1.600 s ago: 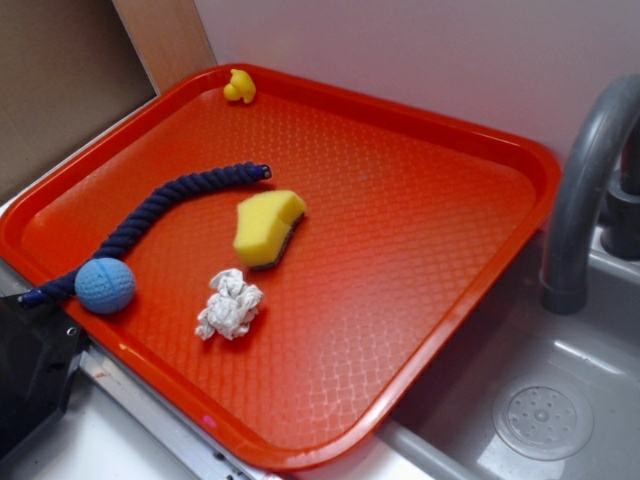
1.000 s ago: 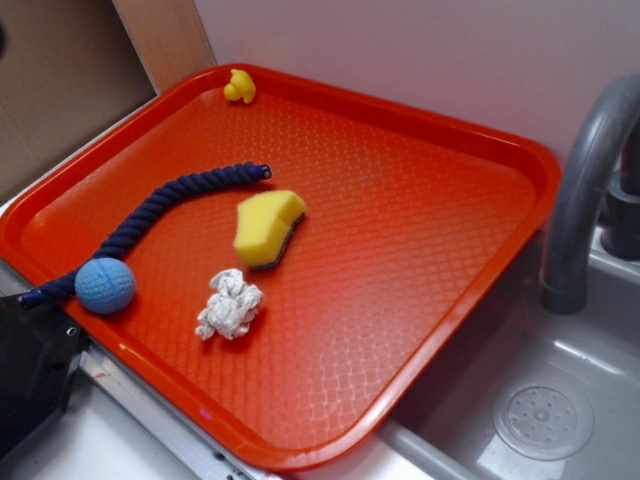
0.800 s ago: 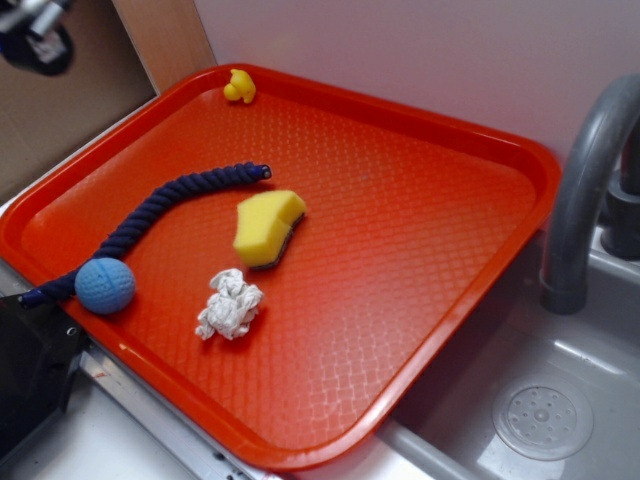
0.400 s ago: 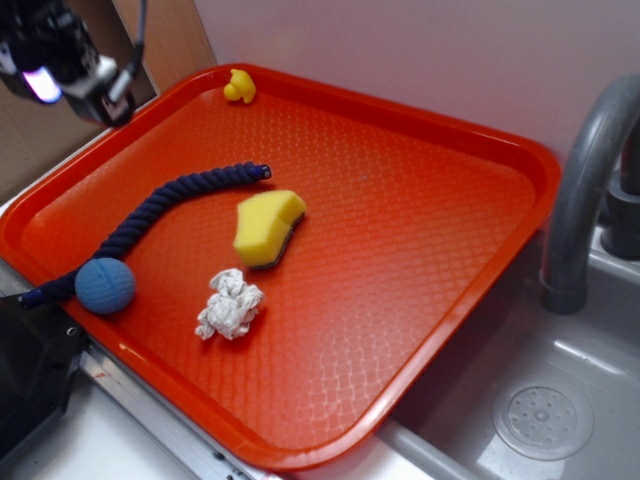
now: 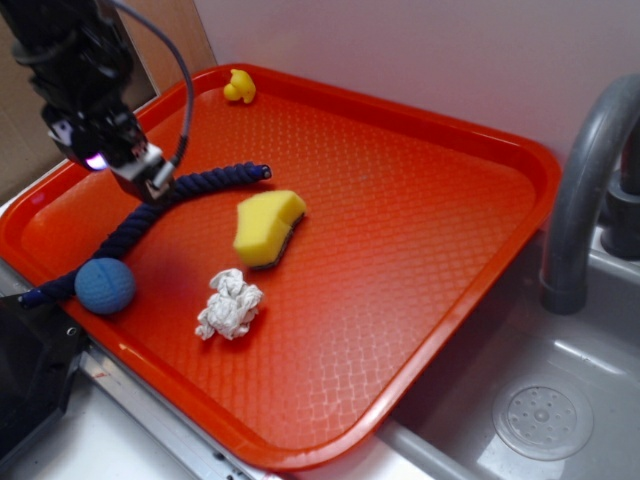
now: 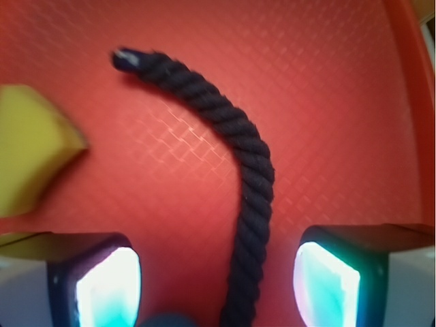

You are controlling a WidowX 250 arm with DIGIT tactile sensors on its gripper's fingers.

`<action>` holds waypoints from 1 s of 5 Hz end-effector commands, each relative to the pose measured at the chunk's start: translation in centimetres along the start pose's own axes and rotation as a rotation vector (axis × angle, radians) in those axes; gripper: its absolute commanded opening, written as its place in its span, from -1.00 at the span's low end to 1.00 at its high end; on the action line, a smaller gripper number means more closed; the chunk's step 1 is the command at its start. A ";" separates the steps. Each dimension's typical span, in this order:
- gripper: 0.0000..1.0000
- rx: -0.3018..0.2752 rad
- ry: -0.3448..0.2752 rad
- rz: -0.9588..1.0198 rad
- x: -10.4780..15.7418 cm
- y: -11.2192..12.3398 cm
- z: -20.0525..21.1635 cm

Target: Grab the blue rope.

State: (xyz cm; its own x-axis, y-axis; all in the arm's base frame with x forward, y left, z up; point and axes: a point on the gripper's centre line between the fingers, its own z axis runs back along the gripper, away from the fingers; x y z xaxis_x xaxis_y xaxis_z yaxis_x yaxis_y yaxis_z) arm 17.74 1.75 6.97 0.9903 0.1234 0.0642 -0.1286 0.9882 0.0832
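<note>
No brand, label or writing can be read on anything in either view. The blue rope (image 5: 150,212) is a thick, dark navy cord of twisted strands; it curves from a bound end near the centre of the exterior view down toward the lower left, where its other end runs behind the light blue ball (image 5: 105,286), a round ball with a finely textured surface. It lies flat on the orange tray (image 5: 420,230), a glossy plastic tray with a raised rim and a diamond-patterned floor. In the wrist view the rope (image 6: 235,170) runs up from the bottom edge between the two fingers (image 6: 105,286) and bends to the upper left, its tip bound. The gripper (image 5: 150,178) hangs over the rope's middle stretch in the upper left of the exterior view, jaws spread wide with the rope between them, touching neither. Just right of the rope sits the yellow sponge (image 5: 266,226), a porous wedge with a dark underside. Below it lies a crumpled white paper wad (image 5: 230,305). A small yellow duck (image 5: 239,87) stands at the tray's top rim. At the right edge rises a curved grey faucet (image 5: 585,180).
</note>
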 end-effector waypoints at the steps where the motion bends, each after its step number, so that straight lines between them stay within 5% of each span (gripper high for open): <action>1: 1.00 -0.027 0.039 -0.009 0.1 1.9 -3.2; 4: 1.00 -0.042 0.098 -0.016 -0.8 1.8 -6.0; 5: -1.00 -0.039 0.091 -0.022 -1.0 1.9 -5.8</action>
State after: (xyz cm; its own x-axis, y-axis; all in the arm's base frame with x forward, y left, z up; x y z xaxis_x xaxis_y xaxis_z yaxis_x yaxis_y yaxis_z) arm 17.02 3.61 1.41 0.9947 0.0962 -0.0373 -0.0950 0.9949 0.0328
